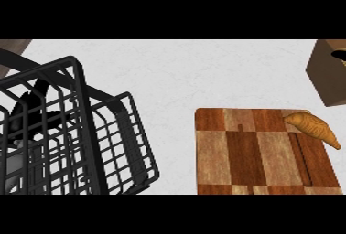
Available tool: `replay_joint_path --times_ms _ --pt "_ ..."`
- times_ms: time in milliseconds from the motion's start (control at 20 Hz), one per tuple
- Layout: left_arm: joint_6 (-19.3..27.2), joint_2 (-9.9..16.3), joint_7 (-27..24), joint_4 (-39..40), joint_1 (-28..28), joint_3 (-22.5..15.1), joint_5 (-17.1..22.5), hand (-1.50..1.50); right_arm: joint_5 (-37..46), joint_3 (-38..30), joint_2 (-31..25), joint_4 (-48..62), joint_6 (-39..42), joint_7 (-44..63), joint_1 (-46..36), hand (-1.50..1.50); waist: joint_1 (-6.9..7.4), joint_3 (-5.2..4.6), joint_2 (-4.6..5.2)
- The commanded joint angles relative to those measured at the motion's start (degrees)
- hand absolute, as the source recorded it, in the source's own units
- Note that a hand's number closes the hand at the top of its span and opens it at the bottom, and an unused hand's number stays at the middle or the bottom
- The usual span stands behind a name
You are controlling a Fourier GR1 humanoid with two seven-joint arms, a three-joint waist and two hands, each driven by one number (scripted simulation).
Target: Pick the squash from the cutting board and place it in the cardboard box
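Observation:
An orange-tan squash [313, 127] lies on the far right corner of the checkered wooden cutting board [250, 155], its narrow end pointing to the lower right past the board's edge. The brown cardboard box [329, 73] stands at the upper right, cut off by the view's edge, a short way beyond the squash. My left hand [28, 109] shows only as a dark shape behind the bars of the wire basket at the left, with its grey forearm [13, 171] below. My right hand is nowhere in the view.
A large black wire basket [81, 132] fills the left side, tilted and close to the camera, hiding much of the counter there. The white counter [202, 73] stretches between basket, board and box. A brown corner [13, 45] shows at the top left.

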Motion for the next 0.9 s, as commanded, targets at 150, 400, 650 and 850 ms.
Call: replay_joint_path --times_ms 150,400,650,850 --pt "0.71 -1.73 -0.03 1.81 3.74 0.11 0.62 0.00 -2.23 -2.89 0.85 1.20 -2.21 -5.08 -0.22 -1.50 0.10 -0.33 0.27" --pt "1.08 -1.36 0.10 2.32 4.22 0.47 0.45 0.00 -7.05 -8.29 -0.58 -0.03 -5.66 -11.76 0.76 -1.50 -0.68 -0.27 0.23" --pt "0.73 -1.23 -0.73 4.36 3.76 1.64 1.09 0.00 -12.11 -13.74 -1.78 0.48 -5.62 -13.77 0.26 -1.50 -1.92 -0.38 -0.01" --pt "0.40 -0.38 1.09 3.81 2.25 1.91 0.60 0.00 -14.36 -16.28 -6.65 1.28 -1.03 -14.49 0.27 -1.50 -2.16 -0.31 0.16"
